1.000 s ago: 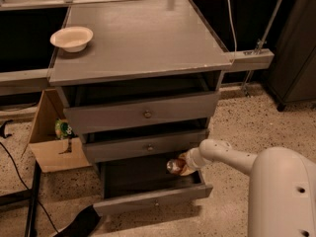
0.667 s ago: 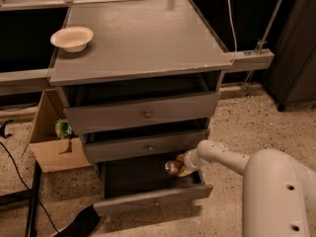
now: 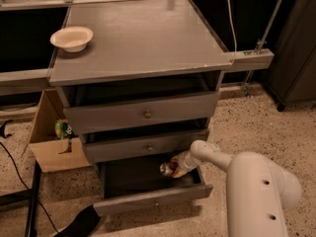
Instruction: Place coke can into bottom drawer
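The bottom drawer (image 3: 153, 201) is pulled open under two upper grey drawers, showing a dark interior. My gripper (image 3: 174, 168) reaches into it from the right on a white arm, shut on the coke can (image 3: 167, 169). The can lies on its side, silver end facing left, over the right part of the drawer's inside. Most of the can's red body is hidden by the gripper.
A white bowl (image 3: 72, 37) sits at the cabinet top's left edge. A cardboard box (image 3: 49, 144) with green items stands on the floor to the left. My white arm body (image 3: 259, 194) fills the lower right. Cables and a dark object lie at lower left.
The gripper and can have shifted slightly left and deeper into the bottom drawer. The arm's body has moved closer in the lower right.
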Motion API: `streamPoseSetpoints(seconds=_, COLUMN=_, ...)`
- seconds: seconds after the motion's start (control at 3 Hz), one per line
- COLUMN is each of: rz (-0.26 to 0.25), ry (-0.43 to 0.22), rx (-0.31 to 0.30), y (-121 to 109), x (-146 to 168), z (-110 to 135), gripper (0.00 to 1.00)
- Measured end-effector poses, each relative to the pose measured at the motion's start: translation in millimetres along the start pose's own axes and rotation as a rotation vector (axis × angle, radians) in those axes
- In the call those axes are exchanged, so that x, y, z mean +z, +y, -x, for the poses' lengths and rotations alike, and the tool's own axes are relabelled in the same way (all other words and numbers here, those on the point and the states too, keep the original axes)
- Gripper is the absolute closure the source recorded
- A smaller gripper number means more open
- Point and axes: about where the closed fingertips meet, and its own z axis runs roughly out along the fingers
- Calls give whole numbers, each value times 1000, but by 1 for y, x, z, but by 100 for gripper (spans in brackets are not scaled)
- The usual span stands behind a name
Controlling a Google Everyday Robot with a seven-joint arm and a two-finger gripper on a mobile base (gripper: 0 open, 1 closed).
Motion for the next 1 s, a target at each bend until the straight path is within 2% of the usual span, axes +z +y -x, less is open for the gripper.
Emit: streamPoseSetpoints(seconds=1.0, rz=25, ry=13, rx=5, y=3, x=38, z=-19, gripper=100)
